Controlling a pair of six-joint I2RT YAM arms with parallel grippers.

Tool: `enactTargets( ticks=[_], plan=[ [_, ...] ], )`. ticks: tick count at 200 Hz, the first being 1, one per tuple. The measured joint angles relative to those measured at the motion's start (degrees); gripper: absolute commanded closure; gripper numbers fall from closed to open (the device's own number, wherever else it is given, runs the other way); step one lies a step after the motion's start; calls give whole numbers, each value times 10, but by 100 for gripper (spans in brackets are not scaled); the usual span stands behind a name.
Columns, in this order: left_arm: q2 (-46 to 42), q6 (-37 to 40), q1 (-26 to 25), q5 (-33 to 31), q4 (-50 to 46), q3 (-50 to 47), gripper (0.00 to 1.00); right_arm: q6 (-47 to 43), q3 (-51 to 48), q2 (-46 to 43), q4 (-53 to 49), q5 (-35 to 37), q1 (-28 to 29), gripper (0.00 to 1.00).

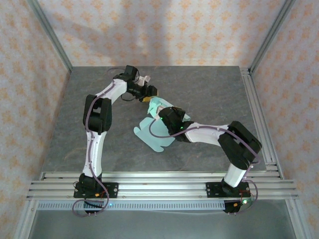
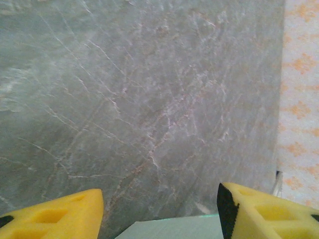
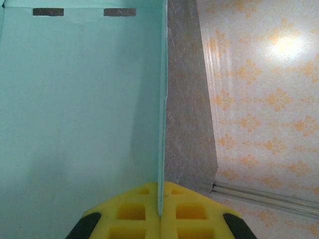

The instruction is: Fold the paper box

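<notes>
Nearest to me, my two bases sit bolted on the aluminium rails (image 1: 159,181) at the table's near edge, and both arms reach inward over the grey marbled table (image 1: 214,89). The paper box (image 1: 153,133) lies about mid-table, pale mint-blue. Its flat part with rounded tabs is spread toward the near left, and a raised part stands at its far end where my arms meet. My right gripper (image 1: 162,112) comes in from the right onto that raised part. From its wrist camera, my right gripper (image 3: 160,199) has its yellow pads (image 3: 132,211) pressed together with a thin upright edge of the card pinched between them. So it is closed and has hold of the paper box (image 3: 79,114). That card panel runs away from the pads to two small dark slots (image 3: 48,11) at its far end. To its right are a strip of table (image 3: 184,124) and the cream wall with its orange pattern (image 3: 259,99). My left gripper (image 1: 149,93) hangs just past the box's far end. In its own view, my left gripper (image 2: 159,209) is spread wide with its yellow pads (image 2: 55,216) well apart and nothing in its grasp. An edge of the paper box (image 2: 169,230) shows low between them. Bare marbled table (image 2: 149,99) stretches beyond to the patterned wall (image 2: 299,99).
</notes>
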Motion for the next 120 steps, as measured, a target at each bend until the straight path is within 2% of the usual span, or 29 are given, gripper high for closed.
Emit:
enactTargets(
  ticks=[42, 61, 74, 89, 120],
  plan=[
    [-50, 37, -3, 40, 57, -78, 26, 16, 0, 0, 1, -27, -5, 100],
    [-68, 56, -3, 46, 84, -105, 11, 16, 0, 0, 3, -34, -10, 100],
    [-81, 65, -3, 48, 115, -126, 8, 16, 0, 0, 5, -37, -13, 100],
    [-102, 74, 0, 38, 152, -160, 0, 14, 0, 0, 5, -41, -16, 100],
    [-147, 100, 5, -15, 216, -219, 0, 8, 0, 0, 10, -46, -17, 100]
  ],
)
